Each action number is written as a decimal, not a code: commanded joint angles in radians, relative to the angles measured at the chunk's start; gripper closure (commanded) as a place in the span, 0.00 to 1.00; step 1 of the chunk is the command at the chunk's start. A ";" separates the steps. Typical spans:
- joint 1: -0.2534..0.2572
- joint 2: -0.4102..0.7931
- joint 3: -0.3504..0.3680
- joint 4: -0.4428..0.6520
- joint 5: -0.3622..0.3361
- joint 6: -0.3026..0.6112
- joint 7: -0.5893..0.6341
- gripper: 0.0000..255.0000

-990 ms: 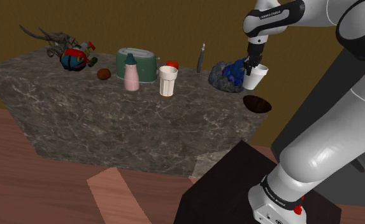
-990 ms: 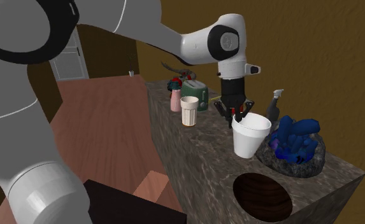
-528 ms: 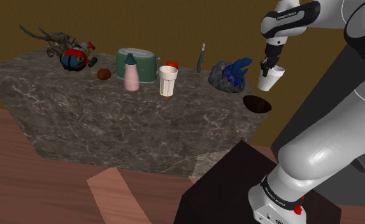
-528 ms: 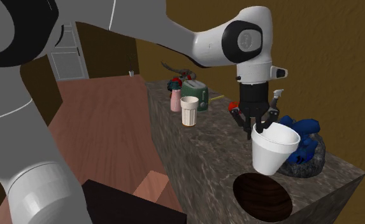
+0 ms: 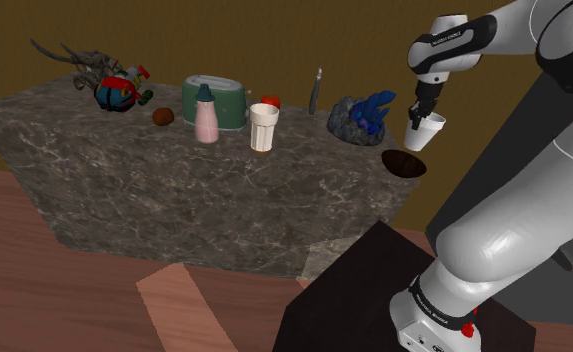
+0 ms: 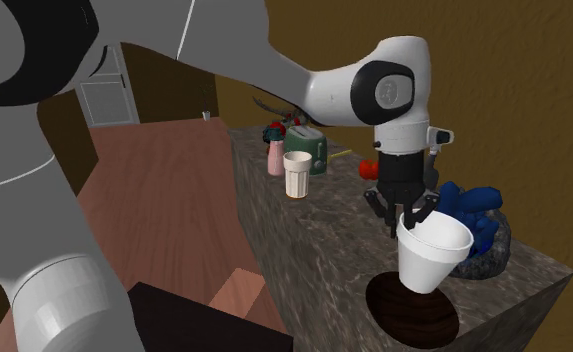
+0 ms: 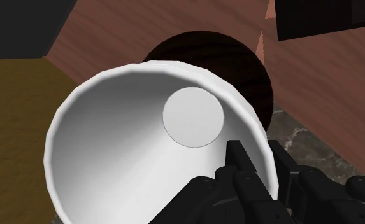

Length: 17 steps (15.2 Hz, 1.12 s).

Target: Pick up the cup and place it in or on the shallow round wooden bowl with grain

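Stone counter [image 5: 174,190]; tool [image 6: 406,218] clamped on white cup [image 6: 429,258] over dark bowl [image 6: 394,312]; blue object [image 5: 364,112] adjacent

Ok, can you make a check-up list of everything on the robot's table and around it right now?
Surface: dark marbled counter, things lined along its far side.
Job's things: white cup hanging just over the dark wooden bowl; touching or not, cannot tell.
Clutter: green toaster, pink bottle, beige tumbler, blue-and-grey heap, round blue toy.
Jaws: shut on the cup's rim.
Cables: nothing seen.
Surroundings: reddish wood floor, brown wall, black stand.
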<state>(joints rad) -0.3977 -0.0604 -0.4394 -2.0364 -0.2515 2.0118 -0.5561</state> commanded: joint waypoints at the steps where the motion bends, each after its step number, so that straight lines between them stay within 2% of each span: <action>1: 0.000 0.006 0.000 -0.022 -0.001 0.028 0.006 1.00; 12: -0.006 0.064 -0.008 -0.113 0.007 0.173 0.019 1.00; 17: -0.007 0.069 -0.009 -0.118 0.008 0.183 0.019 1.00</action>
<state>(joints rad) -0.4042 0.0076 -0.4482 -2.1547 -0.2435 2.1932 -0.5367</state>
